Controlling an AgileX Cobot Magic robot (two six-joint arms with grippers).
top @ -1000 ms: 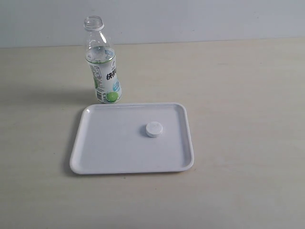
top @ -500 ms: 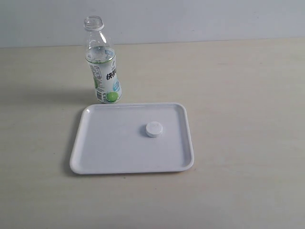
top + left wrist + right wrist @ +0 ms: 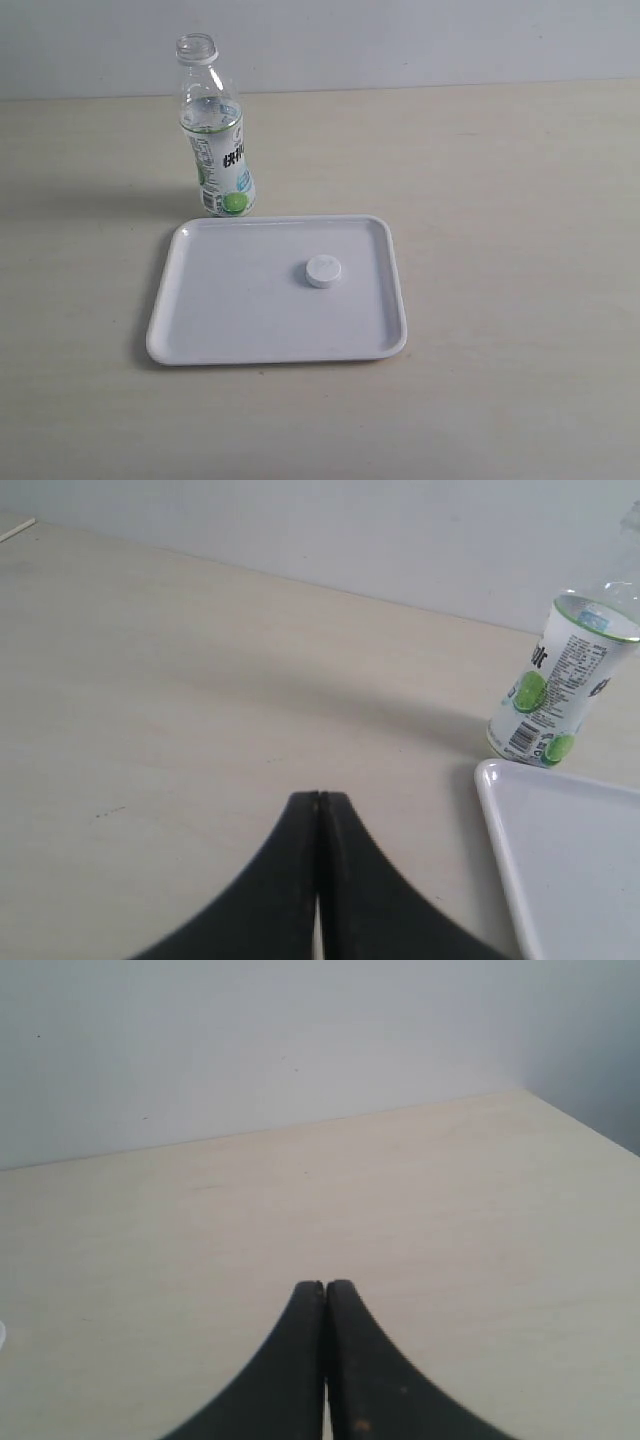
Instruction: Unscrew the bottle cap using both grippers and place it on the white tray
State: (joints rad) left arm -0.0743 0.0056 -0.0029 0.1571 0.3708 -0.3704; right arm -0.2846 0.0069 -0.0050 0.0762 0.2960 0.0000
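Now round bottle cap point(image 3: 323, 271) lies flat — on smooth white tray point(image 3: 230, 310) (round-cornered).

Robot test bench, lab-type setup. Pale wood-grain tabletop point(image 3: 150, 680) runs up to a plain grey-white wall point(image 3: 300, 520) ahead of the left gripper point(image 3: 319, 796). Staged props ahead and to one side of it: bottle point(image 3: 555, 690), white tray point(image 3: 570, 870). Flat, even lighting.

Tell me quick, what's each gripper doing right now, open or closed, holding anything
Left gripper: closed, holding nothing.
Right gripper: closed, holding nothing.
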